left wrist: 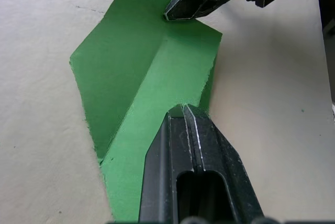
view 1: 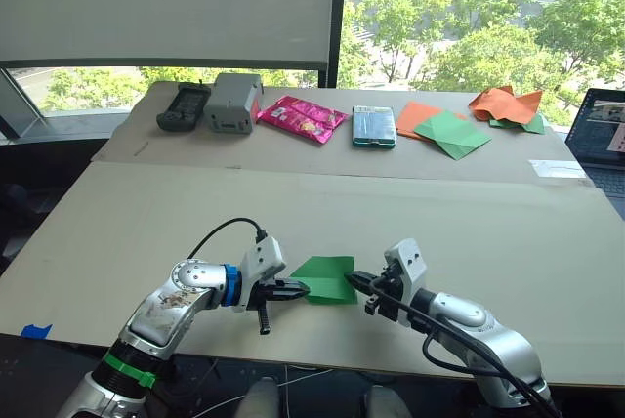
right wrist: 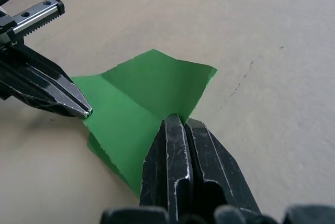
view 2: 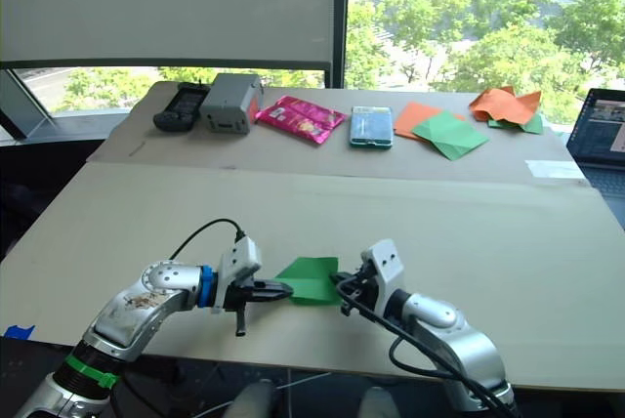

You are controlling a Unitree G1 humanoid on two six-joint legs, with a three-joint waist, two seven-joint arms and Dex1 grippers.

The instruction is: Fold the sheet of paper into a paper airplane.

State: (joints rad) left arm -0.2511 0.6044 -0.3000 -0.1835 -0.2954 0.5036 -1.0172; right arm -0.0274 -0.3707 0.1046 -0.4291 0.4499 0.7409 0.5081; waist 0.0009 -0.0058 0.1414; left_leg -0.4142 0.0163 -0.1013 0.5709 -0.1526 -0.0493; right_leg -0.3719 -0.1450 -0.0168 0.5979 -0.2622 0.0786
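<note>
Both grippers sit low in the head views, nearest the camera, meeting at one small green sheet. Under everything is the table [view 1: 146,213], a broad pale board that runs across the middle of the frame, with a second board [view 1: 293,149] butted behind it along the window.

On that rear board, from upper left toward upper right, lie a dark handheld device [view 1: 184,106], a grey box [view 1: 232,102], a pink packet [view 1: 302,117], a teal packet [view 1: 374,126], a flat orange sheet [view 1: 416,115] with a smooth green diamond-shaped sheet [view 1: 451,133] overlapping it, and crumpled orange paper [view 1: 505,103]. A laptop [view 1: 601,137] stands at the right edge.

At lower centre, near the table's front edge, lies the sheet of paper [view 1: 327,278], bright green, with one straight crease running across it (one half lies flat, the other tilts up a little from the fold).

From the lower left, the left gripper [view 1: 295,290] reaches in with its fingers pressed together on the sheet's left edge; its wrist view shows the closed tips [left wrist: 184,110] lying over the paper. From the lower right, the right gripper [view 1: 357,279] does the same at the opposite edge, its fingers [right wrist: 175,124] closed together at the end of the crease, pinching the paper there.
</note>
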